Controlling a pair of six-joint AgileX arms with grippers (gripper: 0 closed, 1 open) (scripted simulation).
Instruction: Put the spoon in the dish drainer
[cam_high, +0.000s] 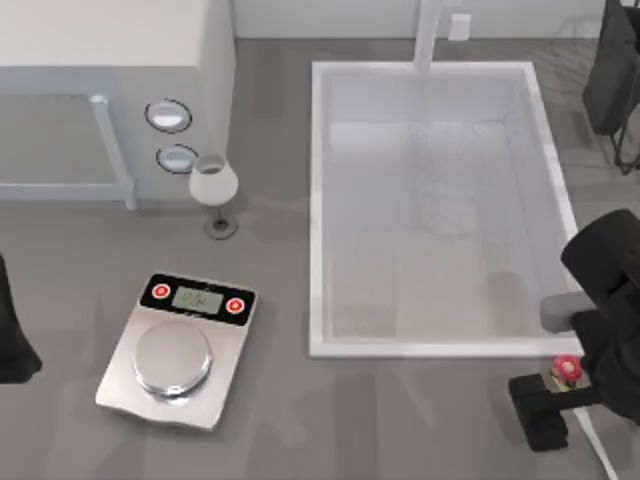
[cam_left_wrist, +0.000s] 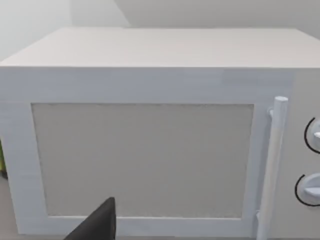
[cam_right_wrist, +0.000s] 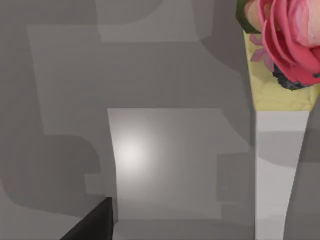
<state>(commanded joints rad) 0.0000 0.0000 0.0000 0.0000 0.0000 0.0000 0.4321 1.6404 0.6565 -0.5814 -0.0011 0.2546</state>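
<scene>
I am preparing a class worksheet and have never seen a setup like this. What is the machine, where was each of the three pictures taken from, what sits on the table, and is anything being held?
This is a rendered simulation of two robot arms at a grey table.

The top view looks down from above. On the table are a white microwave, a wine glass, a kitchen scale and a large white sink basin. The dish drainer is at the far right corner.

The left arm is parked at the left edge; its wrist camera faces the microwave door.

The right gripper is near the right edge, over the spoon, whose red end and white handle show there. The right wrist view looks along that white handle. Whether the spoon is gripped yet is unclear.
</scene>
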